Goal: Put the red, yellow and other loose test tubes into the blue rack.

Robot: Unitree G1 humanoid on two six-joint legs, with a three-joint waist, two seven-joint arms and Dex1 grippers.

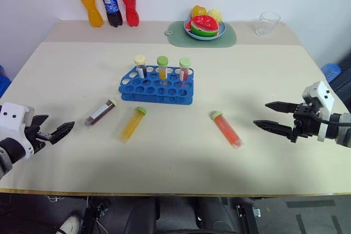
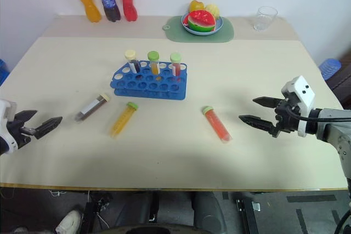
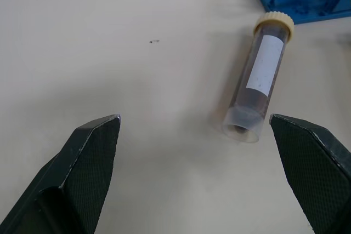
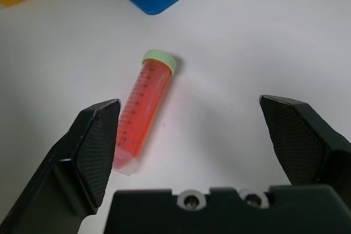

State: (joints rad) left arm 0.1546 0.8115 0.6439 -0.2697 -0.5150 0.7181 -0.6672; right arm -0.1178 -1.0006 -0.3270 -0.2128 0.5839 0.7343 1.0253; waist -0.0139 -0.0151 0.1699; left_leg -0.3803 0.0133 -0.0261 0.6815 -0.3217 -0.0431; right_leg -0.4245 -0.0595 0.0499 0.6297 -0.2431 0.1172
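The blue rack [image 1: 156,85] stands mid-table with three capped tubes upright in its back row. Three loose test tubes lie in front of it. The dark brown one with a cream cap [image 1: 101,112] is on the left, the yellow one with a green cap [image 1: 133,123] beside it, and the red one with a green cap [image 1: 227,129] on the right. My left gripper [image 1: 59,122] is open at the table's left, pointing toward the brown tube [image 3: 258,80]. My right gripper [image 1: 261,113] is open just right of the red tube [image 4: 143,108]. Neither gripper holds anything.
Three soda bottles [image 1: 108,4] stand at the back left. A green mat [image 1: 227,38] at the back carries a bowl of fruit [image 1: 204,27], and a clear glass [image 1: 267,23] stands to its right. Bare tabletop surrounds the loose tubes.
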